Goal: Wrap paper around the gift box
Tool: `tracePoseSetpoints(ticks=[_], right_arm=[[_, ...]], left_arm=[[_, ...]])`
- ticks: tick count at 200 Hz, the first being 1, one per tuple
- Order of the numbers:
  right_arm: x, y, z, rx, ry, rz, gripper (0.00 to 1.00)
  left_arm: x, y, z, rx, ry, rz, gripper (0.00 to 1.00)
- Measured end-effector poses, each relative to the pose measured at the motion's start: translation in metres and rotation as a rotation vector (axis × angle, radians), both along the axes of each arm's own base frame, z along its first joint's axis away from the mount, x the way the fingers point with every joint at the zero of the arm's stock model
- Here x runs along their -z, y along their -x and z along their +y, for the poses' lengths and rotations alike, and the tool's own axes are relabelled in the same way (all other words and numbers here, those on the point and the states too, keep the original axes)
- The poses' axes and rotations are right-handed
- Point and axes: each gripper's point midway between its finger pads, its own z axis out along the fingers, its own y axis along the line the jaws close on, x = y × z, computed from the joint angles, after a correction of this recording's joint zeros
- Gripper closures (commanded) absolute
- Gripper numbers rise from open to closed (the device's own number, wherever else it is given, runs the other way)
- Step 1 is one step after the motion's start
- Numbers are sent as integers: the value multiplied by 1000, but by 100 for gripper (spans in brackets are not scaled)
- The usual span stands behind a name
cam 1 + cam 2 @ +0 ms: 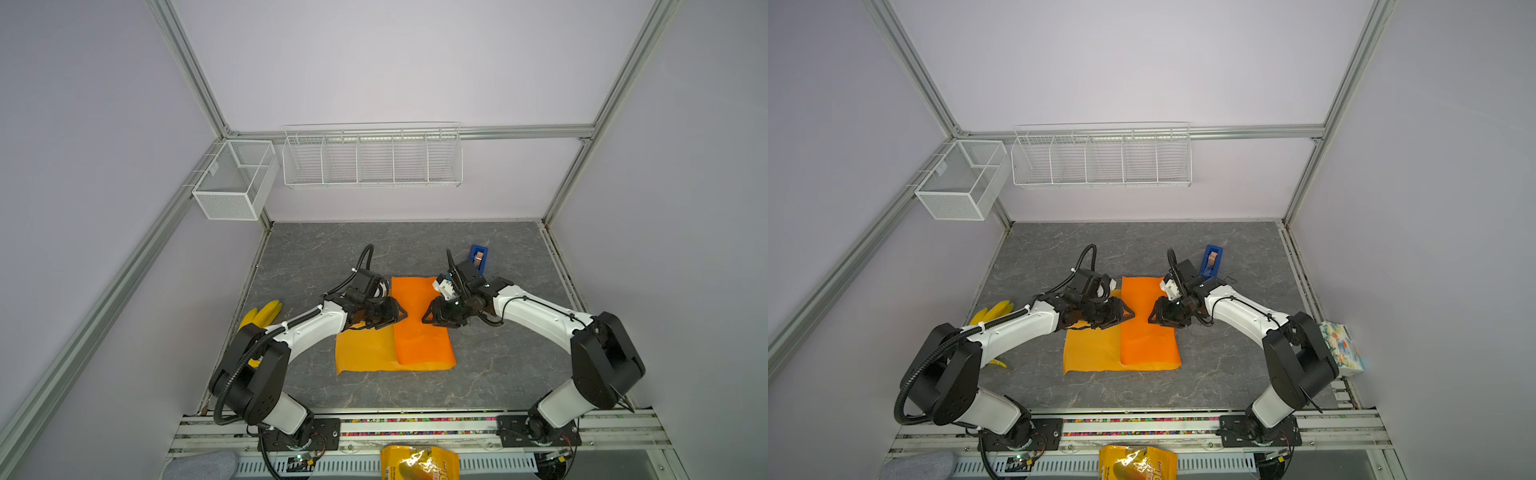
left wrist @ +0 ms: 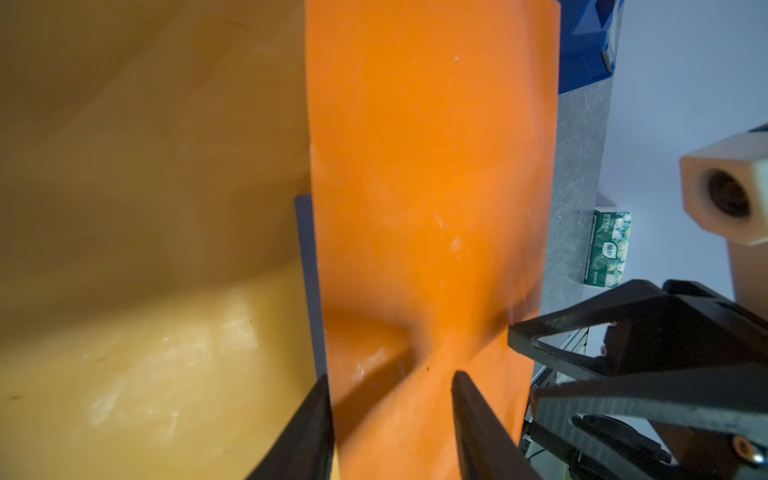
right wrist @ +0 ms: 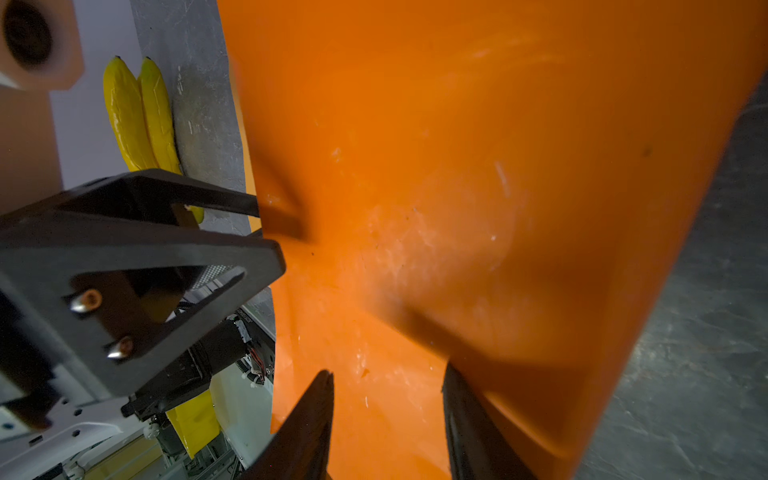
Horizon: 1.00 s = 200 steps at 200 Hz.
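The orange paper lies mid-table, its right part folded over into a raised strip on a paler layer. Of the gift box only a thin navy edge shows beside the fold in the left wrist view; in both top views the paper hides it. My left gripper meets the strip's left edge, jaws apart over the paper. My right gripper faces it at the strip's right edge, jaws apart over the paper. Neither pinches anything.
A blue tape dispenser stands behind the right arm. Bananas lie by the left wall. A tissue box sits at the right edge and a yellow snack bag beyond the front rail. Wire baskets hang on the back wall.
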Motion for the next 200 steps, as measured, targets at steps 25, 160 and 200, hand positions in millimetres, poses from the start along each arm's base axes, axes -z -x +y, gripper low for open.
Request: tracePoseSetpoints(ticks=[25,160,200], right_arm=[[0,0,0,0,0,0,53],[-21,-22,-44,92,42,-68,55],[-26,-24,-42,90,-1,-63,61]], left_arm=[[9,1,0,3,-12,21,64],[6,-3,-10,28,57,-2,80],[6,-5,-16,45,86,-7,80]])
